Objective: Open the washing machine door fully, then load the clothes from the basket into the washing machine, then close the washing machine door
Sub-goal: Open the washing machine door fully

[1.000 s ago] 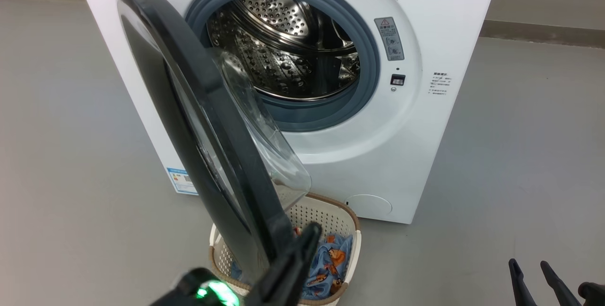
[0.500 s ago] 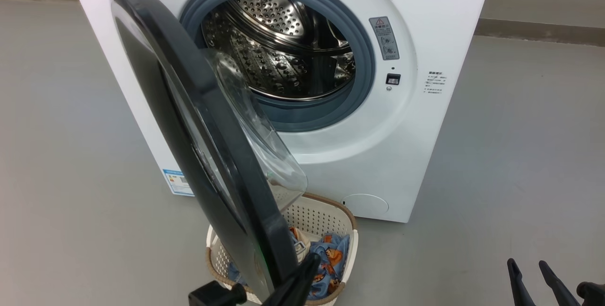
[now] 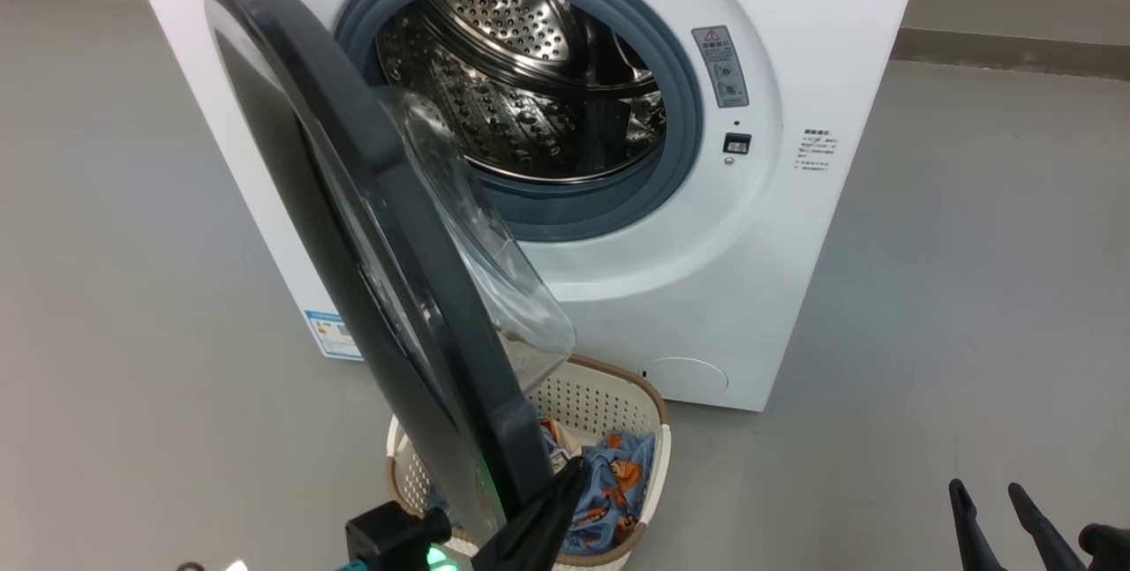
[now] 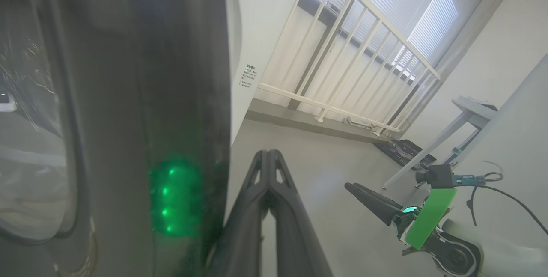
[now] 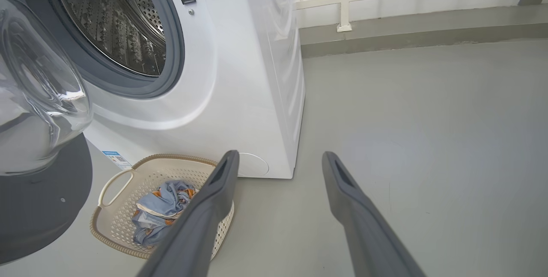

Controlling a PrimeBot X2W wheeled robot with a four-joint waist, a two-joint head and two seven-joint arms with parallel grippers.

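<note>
Right now my left gripper (image 3: pixel 572 468) has its two fingers pressed together and holds nothing. Its tips lie just beside the lower rim of the washing machine door (image 3: pixel 415 306); whether they touch it I cannot tell. The door stands swung out from the washing machine (image 3: pixel 794 244), edge-on toward me, its glass bowl window facing the steel drum (image 3: pixel 530 86). Below it the basket (image 3: pixel 609 394) sits on the grey floor (image 3: pixel 927 333), close in front of the machine, with the clothes (image 3: pixel 618 474) bunched inside. My right gripper (image 3: pixel 984 493) hangs low on my right, fingers spread apart, nothing between them, well apart from the basket.
</note>
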